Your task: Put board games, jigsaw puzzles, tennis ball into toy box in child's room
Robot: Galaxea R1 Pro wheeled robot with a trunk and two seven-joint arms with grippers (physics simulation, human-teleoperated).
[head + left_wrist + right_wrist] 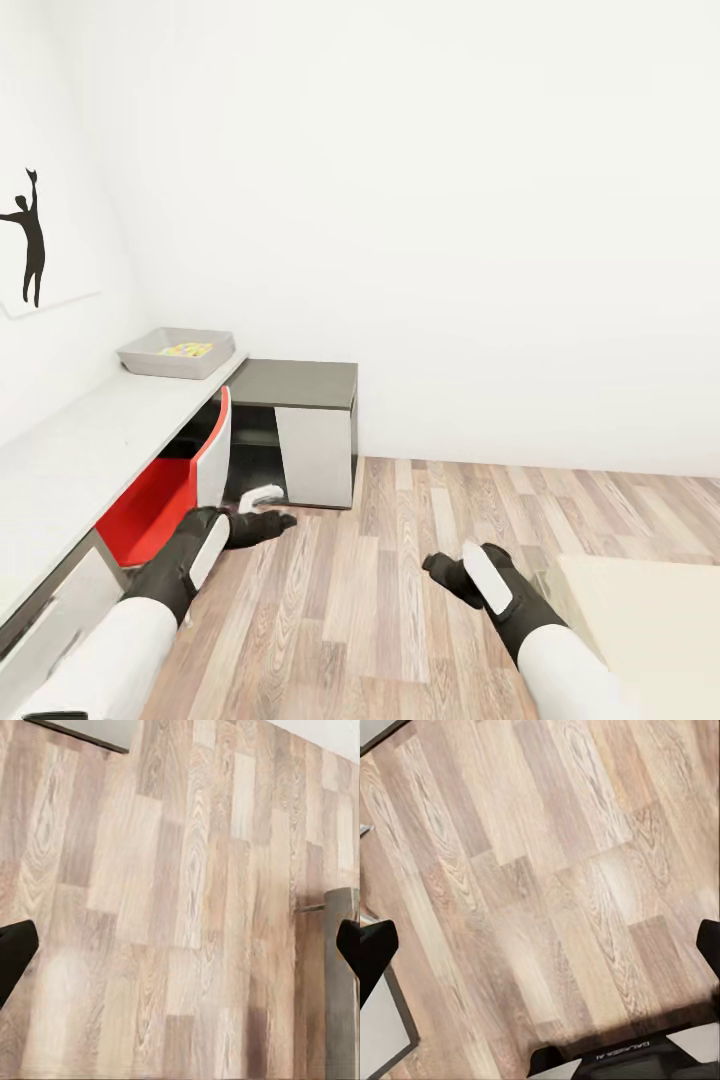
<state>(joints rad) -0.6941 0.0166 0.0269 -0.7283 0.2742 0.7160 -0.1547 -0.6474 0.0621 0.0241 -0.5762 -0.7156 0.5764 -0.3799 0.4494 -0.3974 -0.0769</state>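
Both claws open (empty), toy box (178, 353) w/ puzzle.

Bright, even, shadowless light washes the white wall (450, 200) nearly featureless. The wood plank floor (420, 560) renders sharp in the head view but slightly soft and smeared in both wrist views.
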